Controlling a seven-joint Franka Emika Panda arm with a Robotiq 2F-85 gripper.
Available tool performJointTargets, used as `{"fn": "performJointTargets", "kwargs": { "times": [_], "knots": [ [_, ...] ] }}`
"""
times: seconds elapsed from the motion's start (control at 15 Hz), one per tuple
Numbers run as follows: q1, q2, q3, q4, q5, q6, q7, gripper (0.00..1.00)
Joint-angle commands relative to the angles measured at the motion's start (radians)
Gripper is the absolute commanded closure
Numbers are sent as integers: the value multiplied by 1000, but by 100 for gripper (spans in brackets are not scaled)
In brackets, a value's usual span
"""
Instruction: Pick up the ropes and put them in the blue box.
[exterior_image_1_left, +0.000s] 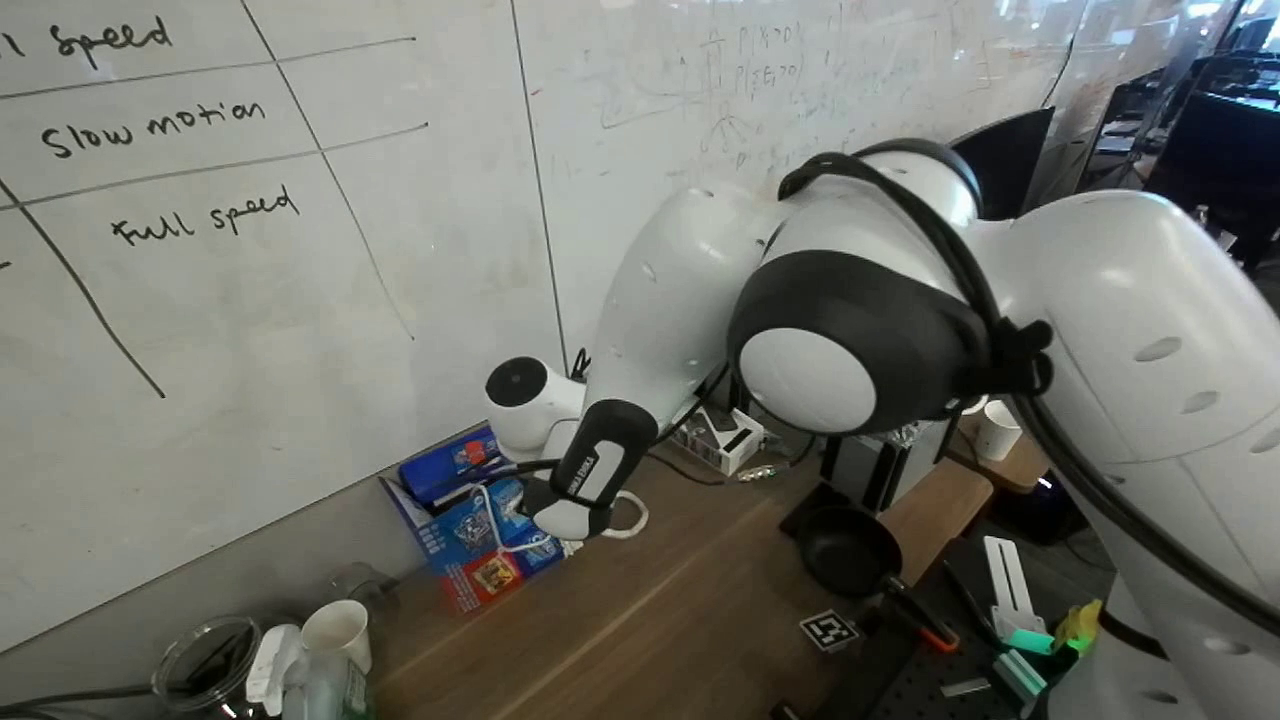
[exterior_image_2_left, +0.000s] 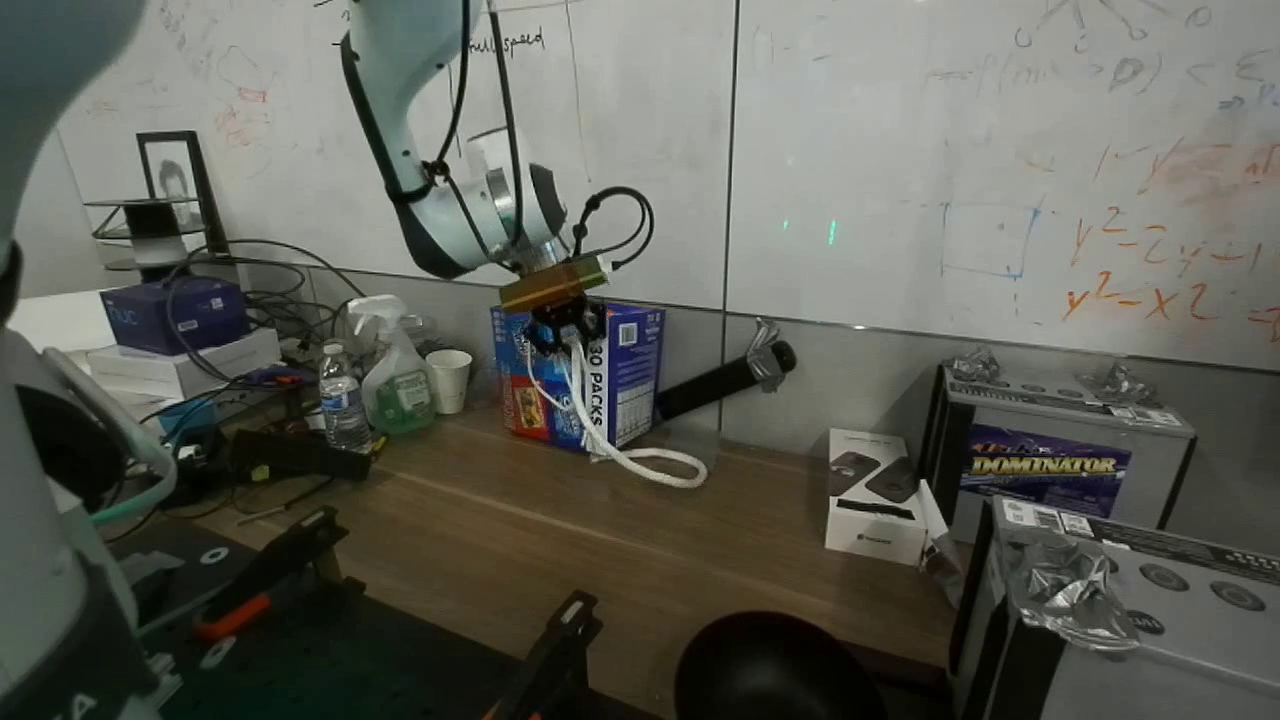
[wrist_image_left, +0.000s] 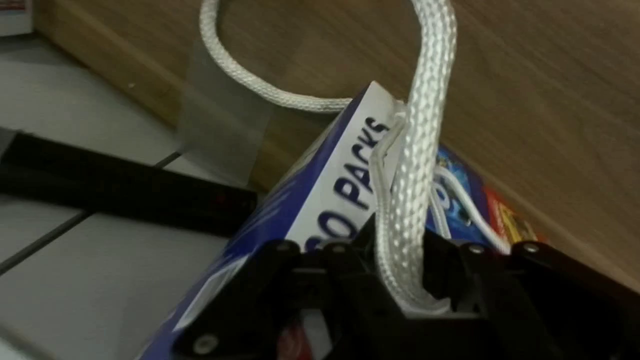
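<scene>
"How far along are you?"

"Biggest first: the table (exterior_image_2_left: 640, 540) bears the blue box (exterior_image_2_left: 622, 375), standing upright. In an exterior view it sits at six o'clock from my claw (exterior_image_2_left: 572, 335)."

"And the claw itself?"

"Closed, with the rope (wrist_image_left: 412, 165) pinched in it. I'd call the picking up done for that one."

"Has any gone in?"

"None that I can make out, though the top of the box is mostly hidden, so I can't be sure. The rope's big loop (exterior_image_2_left: 668, 480) is outside, between four and five o'clock from my claw in an exterior view."

"Anything smaller?"

"A thinner strand (wrist_image_left: 470, 206). In the wrist view it's at one o'clock from my claw, outside too, in front of the printed side."

"So what's left?"

"The putting in, as I judge it: bring loop and strand over the edge, then let go."
</scene>
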Motion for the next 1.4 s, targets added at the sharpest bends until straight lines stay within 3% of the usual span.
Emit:
{"fn": "performJointTargets", "kwargs": {
  "times": [0.0, 0.33, 0.93, 1.33],
  "knots": [
    [125, -122, -129, -53, -113, -54, 173, 94],
    [194, -182, -189, -4, -251, -166, 356, 94],
    [124, -127, -78, 207, -354, -330, 508, 94],
    [87, -94, -28, 297, -421, -336, 561, 95]
  ]
}}
